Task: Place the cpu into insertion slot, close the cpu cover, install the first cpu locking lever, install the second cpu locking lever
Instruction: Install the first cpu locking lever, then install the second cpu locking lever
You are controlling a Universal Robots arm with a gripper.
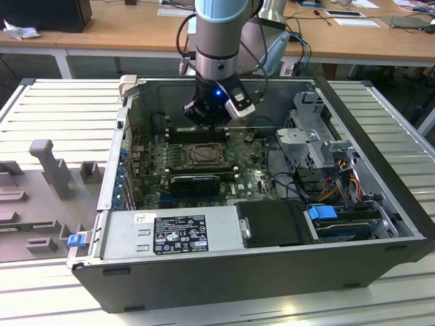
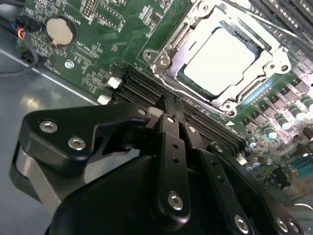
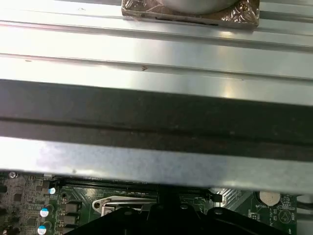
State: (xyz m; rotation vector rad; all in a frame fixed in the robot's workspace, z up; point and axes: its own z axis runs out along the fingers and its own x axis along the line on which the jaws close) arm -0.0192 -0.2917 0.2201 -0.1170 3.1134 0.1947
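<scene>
In the exterior view, the gripper (image 1: 206, 121) hangs inside the open case (image 1: 380, 231), just above the memory slots (image 1: 197, 134) beyond the socket (image 1: 202, 155). In the second wrist view, the gripper (image 2: 177, 117) has its fingers together, holding nothing; the cpu (image 2: 220, 59) lies seated in the socket (image 2: 168, 73) just past the fingertips, with the cover (image 2: 254, 27) over its edges.

Second wrist view: gripper (image 2: 171, 115) body hides the near memory slots (image 2: 142, 88); fingertip ends merge against dark slots, gap unclear. Insertion slot (image 2: 222, 54) within the frame. First wrist view: case wall (image 3: 156, 117) hides most of the motherboard (image 3: 29, 205).
</scene>
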